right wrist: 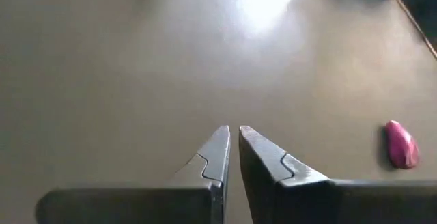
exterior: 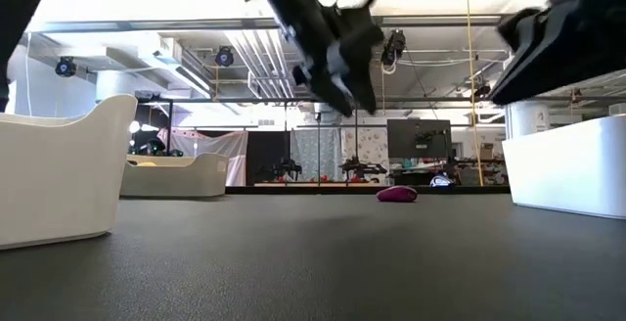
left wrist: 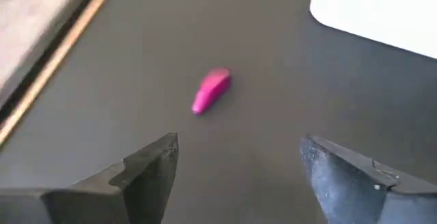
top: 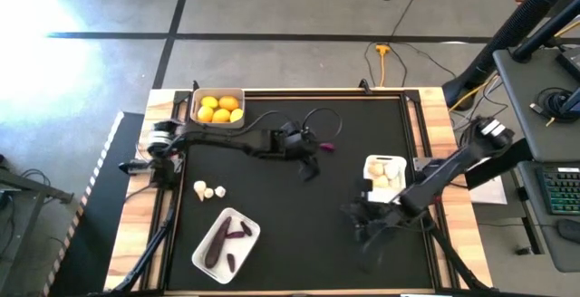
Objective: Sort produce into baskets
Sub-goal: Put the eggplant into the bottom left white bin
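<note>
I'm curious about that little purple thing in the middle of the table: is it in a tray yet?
Out. The small purple eggplant lies alone on the bare black table, apart from every tray, just beyond the open left gripper.

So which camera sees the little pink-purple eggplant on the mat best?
The left wrist view: the small eggplant lies whole on the dark mat, ahead of the open left gripper. The right wrist view catches it near one edge, the low view far off, the high view as a speck.
</note>
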Action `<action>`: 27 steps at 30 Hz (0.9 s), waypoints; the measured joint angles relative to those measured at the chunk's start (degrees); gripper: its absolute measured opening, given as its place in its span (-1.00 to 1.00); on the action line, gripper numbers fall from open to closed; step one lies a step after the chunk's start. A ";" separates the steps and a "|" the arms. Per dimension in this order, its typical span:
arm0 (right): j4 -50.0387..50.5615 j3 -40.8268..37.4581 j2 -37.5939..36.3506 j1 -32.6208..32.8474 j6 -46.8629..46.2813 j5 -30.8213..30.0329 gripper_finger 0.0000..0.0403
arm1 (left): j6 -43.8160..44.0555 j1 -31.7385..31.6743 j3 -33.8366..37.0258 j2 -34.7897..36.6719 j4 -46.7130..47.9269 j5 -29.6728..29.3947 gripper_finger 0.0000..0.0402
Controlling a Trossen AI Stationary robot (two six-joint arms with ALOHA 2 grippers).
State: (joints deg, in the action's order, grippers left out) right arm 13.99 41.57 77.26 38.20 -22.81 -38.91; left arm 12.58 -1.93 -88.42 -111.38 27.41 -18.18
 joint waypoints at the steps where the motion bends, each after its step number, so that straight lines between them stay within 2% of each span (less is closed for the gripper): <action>1: 0.94 -0.03 -0.89 1.11 -0.86 -0.86 -0.87 | -1.17 -0.47 0.00 -1.20 -1.21 1.55 0.44; 5: 0.91 -1.08 -3.20 4.06 -1.65 -4.69 -0.87 | -4.51 -1.67 0.02 -5.61 -6.26 5.26 0.45; 19: 1.19 -1.76 -3.29 5.57 -1.99 -5.70 -0.87 | -18.28 -6.61 0.00 -14.23 -18.14 3.86 0.45; 22: 1.11 -1.76 -3.26 5.57 -2.23 -5.69 -0.87 | -17.16 -8.22 0.00 -14.99 -18.84 7.13 0.45; 27: 0.67 -1.78 -3.26 5.57 -2.31 -5.69 -0.87 | -13.77 -10.29 0.00 -15.86 -21.01 8.19 0.45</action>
State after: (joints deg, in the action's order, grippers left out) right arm 14.67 39.79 74.00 43.77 -25.12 -44.60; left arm -1.19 -12.22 -88.42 -127.23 6.40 -9.99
